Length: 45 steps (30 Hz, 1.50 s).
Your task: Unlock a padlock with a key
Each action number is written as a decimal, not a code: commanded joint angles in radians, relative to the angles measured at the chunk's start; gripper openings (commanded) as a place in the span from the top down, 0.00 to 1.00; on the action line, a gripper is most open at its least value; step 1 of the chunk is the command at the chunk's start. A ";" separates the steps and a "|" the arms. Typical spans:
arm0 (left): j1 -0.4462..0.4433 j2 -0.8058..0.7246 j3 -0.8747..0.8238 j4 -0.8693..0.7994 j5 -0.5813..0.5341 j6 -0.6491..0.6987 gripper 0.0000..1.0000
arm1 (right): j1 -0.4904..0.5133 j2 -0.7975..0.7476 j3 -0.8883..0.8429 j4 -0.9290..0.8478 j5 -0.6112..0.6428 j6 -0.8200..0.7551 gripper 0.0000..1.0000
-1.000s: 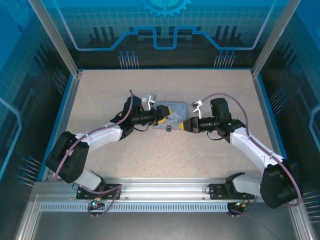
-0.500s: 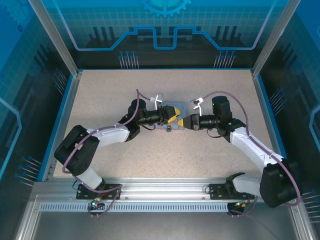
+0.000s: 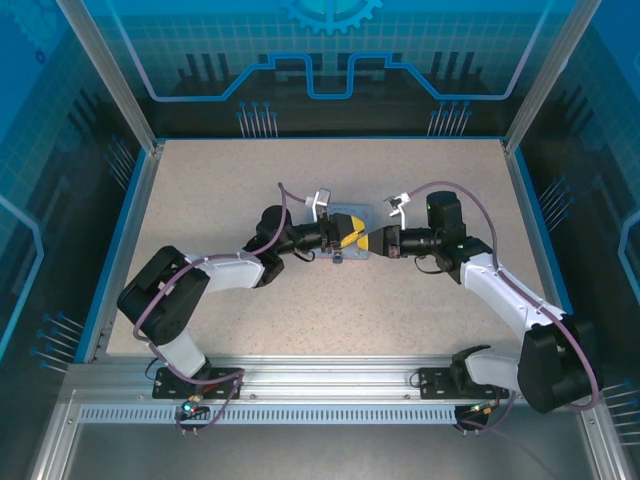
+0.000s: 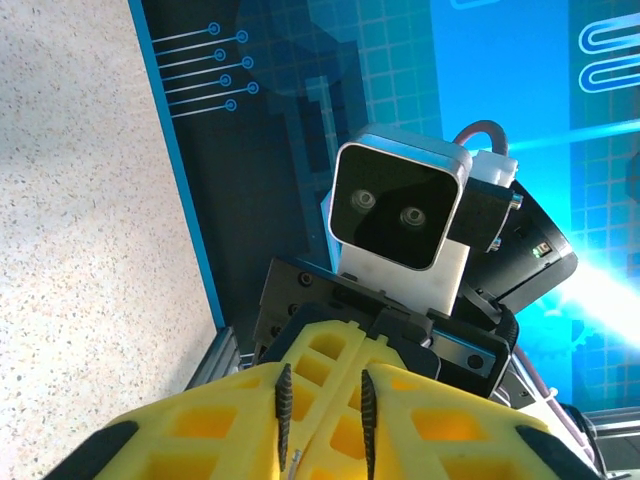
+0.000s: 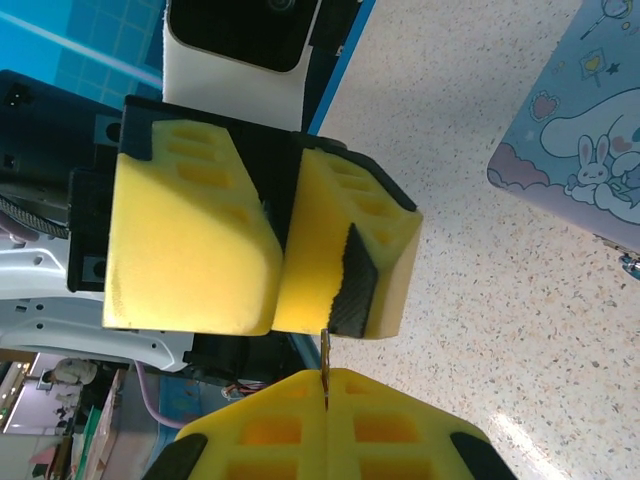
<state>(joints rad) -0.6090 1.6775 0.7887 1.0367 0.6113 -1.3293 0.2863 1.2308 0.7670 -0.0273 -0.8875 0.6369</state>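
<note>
My right gripper [image 5: 326,388] is shut on the key [image 5: 325,355], whose thin blade sticks up out of its yellow fingertips. The blade's tip reaches the dark pad of one of my left gripper's fingers [image 5: 345,250]. In the top view the left gripper [image 3: 352,234] and right gripper [image 3: 376,243] meet tip to tip above the pastel tin box [image 3: 350,252]. The left gripper [image 4: 323,405] is open by a narrow gap, with a small metal tip [image 4: 297,459] beside its left pad. A tiny dark padlock [image 3: 338,259] hangs at the tin's front edge.
The cartoon-print tin [image 5: 590,130] lies on the speckled table [image 3: 420,310], below and beside the fingertips. Blue-edged enclosure walls [image 3: 128,230] ring the table. Both arms reach in from the near rail [image 3: 330,385].
The left arm has swung right until its fingertips meet the right gripper, and its jaws have narrowed. The right gripper has kept its hold on the key and barely shifted.
</note>
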 commanded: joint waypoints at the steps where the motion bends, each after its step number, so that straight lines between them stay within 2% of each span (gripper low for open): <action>1: -0.011 0.012 -0.011 0.063 0.022 -0.008 0.75 | -0.020 0.005 -0.011 0.022 -0.002 0.011 1.00; 15: -0.042 0.039 0.004 0.024 0.022 0.021 0.76 | -0.031 0.001 -0.023 0.047 -0.012 0.024 1.00; 20: -0.052 0.048 0.010 0.014 0.021 0.027 0.87 | -0.033 0.002 -0.026 0.047 -0.014 0.023 1.00; 24: -0.054 0.047 0.010 0.012 0.015 0.030 1.00 | -0.039 0.003 -0.028 0.040 -0.011 0.023 1.00; 26: -0.055 0.044 0.009 0.007 0.005 0.032 1.00 | -0.044 0.004 -0.028 0.034 -0.007 0.023 1.00; 27: -0.055 0.040 0.007 0.003 -0.004 0.034 1.00 | -0.048 0.002 -0.029 0.033 -0.005 0.024 0.97; 29: -0.055 0.025 -0.002 -0.016 -0.032 0.045 1.00 | -0.056 -0.001 -0.035 0.033 0.000 0.030 0.83; 31: -0.054 0.001 -0.009 -0.055 -0.065 0.066 1.00 | -0.065 -0.008 -0.041 0.035 0.006 0.038 0.61; 34: -0.055 -0.034 -0.013 -0.119 -0.112 0.100 1.00 | -0.083 -0.026 -0.050 0.040 0.012 0.051 0.45; 40: -0.051 -0.087 -0.019 -0.198 -0.170 0.150 1.00 | -0.113 -0.080 -0.068 0.024 0.028 0.069 0.39; 45: -0.050 -0.144 -0.030 -0.279 -0.252 0.203 1.00 | -0.128 -0.149 -0.119 0.063 0.115 0.171 0.38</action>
<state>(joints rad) -0.6548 1.5852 0.7792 0.8204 0.4347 -1.1946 0.1734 1.1217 0.6762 0.0032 -0.8333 0.7368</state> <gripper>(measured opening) 0.053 0.617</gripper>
